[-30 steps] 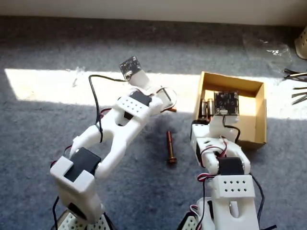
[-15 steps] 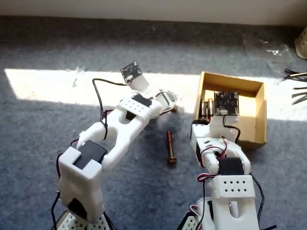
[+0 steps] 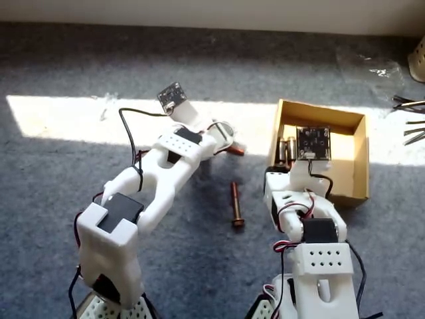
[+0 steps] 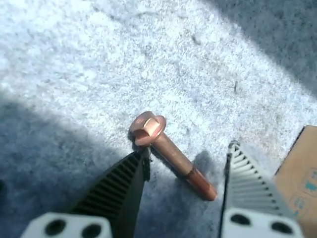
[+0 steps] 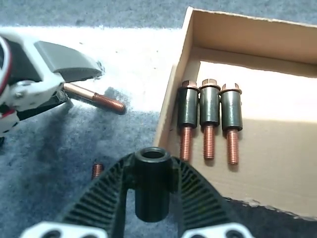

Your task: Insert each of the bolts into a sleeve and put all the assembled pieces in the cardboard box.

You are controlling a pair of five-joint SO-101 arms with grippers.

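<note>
My left arm has drawn its elbow in over the last second, while my left gripper [image 4: 188, 148] has stayed at the copper-coloured bolt [image 4: 168, 151]. The fingers are apart and straddle it: one ribbed tip touches just under the hex flange head, the other sits clear of the threaded end. I judge the pickup lined up, not made. My right gripper [image 5: 152, 166], unmoved near the cardboard box [image 5: 237, 29], is clamped on a dark, smooth sleeve [image 5: 151, 186], bore up. Three assembled pieces [image 5: 209, 111] lie side by side in the box. A second bolt [image 3: 236, 203] rests on the nubby grey carpet [image 4: 74, 59] between my arms.
</note>
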